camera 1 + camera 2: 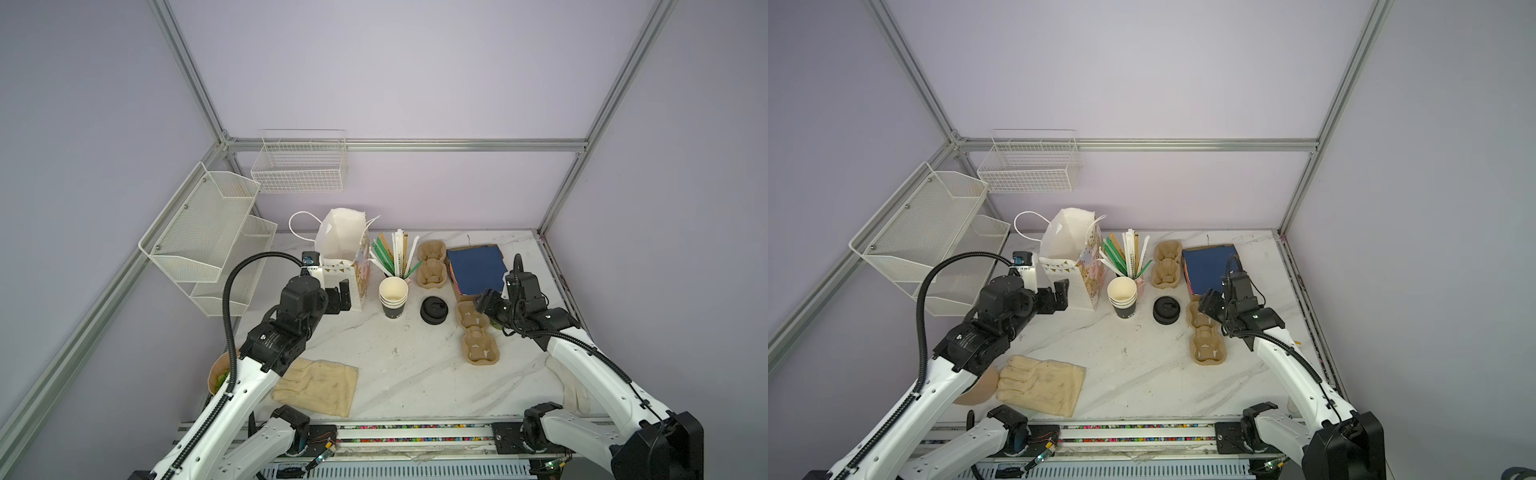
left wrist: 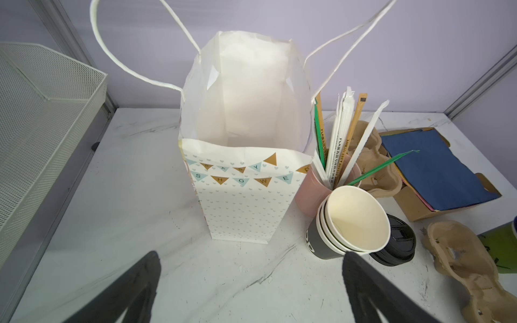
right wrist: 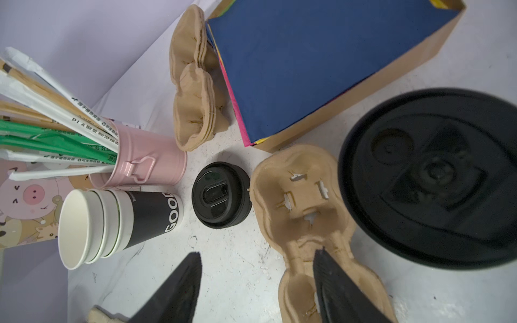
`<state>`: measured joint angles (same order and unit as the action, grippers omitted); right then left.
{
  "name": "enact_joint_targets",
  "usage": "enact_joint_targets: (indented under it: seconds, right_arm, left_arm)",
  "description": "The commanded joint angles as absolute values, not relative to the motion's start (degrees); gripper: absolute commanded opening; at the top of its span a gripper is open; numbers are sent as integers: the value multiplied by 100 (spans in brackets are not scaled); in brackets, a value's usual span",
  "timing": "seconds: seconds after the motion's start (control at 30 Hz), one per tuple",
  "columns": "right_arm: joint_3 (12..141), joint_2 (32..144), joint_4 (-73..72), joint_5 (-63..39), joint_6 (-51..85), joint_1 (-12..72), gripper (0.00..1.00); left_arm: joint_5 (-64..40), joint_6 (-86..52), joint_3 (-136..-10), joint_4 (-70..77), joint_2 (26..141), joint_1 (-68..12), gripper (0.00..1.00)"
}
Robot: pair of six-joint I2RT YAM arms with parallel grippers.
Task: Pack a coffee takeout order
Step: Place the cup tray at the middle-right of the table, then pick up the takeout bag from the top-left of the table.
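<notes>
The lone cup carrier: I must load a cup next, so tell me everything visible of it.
The cup carrier is brown moulded pulp: two empty wells with slit tabs, joined by a narrow waist. It lies flat, open side up, on the marble table, between the loose black lids and the lidded green cup; the right claw hangs open over it.

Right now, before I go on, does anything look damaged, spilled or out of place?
No spill visible. The pulp carrier has ragged, torn-looking flaps in its cup well, and a small stack of loose black lids lies alone beside it.
</notes>
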<state>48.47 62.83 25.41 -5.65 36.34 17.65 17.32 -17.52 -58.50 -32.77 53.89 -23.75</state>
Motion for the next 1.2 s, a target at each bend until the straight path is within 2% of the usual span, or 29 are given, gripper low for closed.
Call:
enact_joint_targets:
  seconds: [0.0,0.3,0.6,1.0,1.17]
  right_arm:
    - [5070,6321,2460,-607,3464,1819,74]
    - [5161,6457,2286,-519,3420,2086,77]
    - [5163,6421,2248,-458,3384,2267,77]
    - [5214,6283,2364,-510,3322,2298,76]
    - [5159,6212,2397,-545,3335,2311,75]
  left_arm:
    - [1502,-2075,-6996,-3586,5609,-2168,100]
    - [573,-2393,-8395,-4085,6475,-1237,100]
    - [300,-2325,-9313,-4623,7545,-584,100]
    - [443,-2162,-10296,-4990,8890,-492,100]
    - [550,-2127,-10573,-5110,9314,-483,94]
